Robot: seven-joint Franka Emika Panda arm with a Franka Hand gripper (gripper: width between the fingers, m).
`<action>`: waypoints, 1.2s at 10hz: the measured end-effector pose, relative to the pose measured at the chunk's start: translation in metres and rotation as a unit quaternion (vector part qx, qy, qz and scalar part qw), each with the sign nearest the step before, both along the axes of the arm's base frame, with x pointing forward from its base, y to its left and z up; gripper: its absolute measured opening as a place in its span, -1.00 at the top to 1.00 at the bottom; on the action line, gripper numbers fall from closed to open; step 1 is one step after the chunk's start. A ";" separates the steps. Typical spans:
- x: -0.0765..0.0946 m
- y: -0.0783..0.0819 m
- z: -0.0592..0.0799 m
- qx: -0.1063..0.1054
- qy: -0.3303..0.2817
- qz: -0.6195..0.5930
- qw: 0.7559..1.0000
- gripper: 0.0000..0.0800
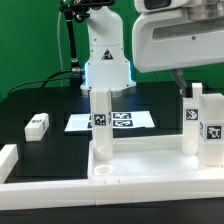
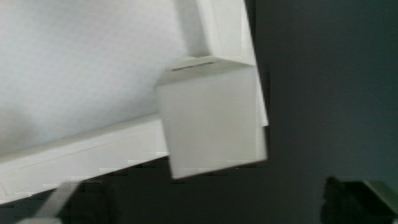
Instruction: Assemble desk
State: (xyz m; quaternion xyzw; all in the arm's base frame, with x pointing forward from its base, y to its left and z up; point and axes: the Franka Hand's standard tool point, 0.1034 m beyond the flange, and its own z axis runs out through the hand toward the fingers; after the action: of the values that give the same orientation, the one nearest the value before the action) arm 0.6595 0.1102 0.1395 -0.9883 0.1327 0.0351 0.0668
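Note:
The white desk tabletop [image 1: 140, 165] lies at the front with its raised rim up. Three white legs stand upright in it: one on the exterior view's left [image 1: 100, 115] and two on the right [image 1: 195, 115] [image 1: 212, 135]. One more leg [image 1: 37, 125] lies loose on the black table at the left. My gripper [image 1: 186, 88] hangs just above the right legs. In the wrist view a leg [image 2: 214, 120] stands at the corner of the tabletop [image 2: 80, 90]. My gripper [image 2: 210, 205] is open, with fingers [image 2: 365, 198] wide apart on either side and nothing held.
The marker board [image 1: 135, 122] lies flat behind the tabletop, in front of the robot base [image 1: 105, 60]. A low white border bar [image 1: 8, 160] runs along the front left. Green wall behind.

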 end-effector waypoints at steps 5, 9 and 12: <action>-0.008 0.010 -0.034 -0.028 -0.034 0.013 0.999 -0.62; -0.008 0.004 -0.034 -0.032 -0.029 -0.037 0.998 -0.02; -0.007 -0.004 -0.034 -0.036 -0.016 -0.165 0.985 0.25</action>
State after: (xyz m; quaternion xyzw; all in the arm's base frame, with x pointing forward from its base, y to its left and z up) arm 0.6529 0.1060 0.1059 -0.9549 0.2945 0.0034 0.0377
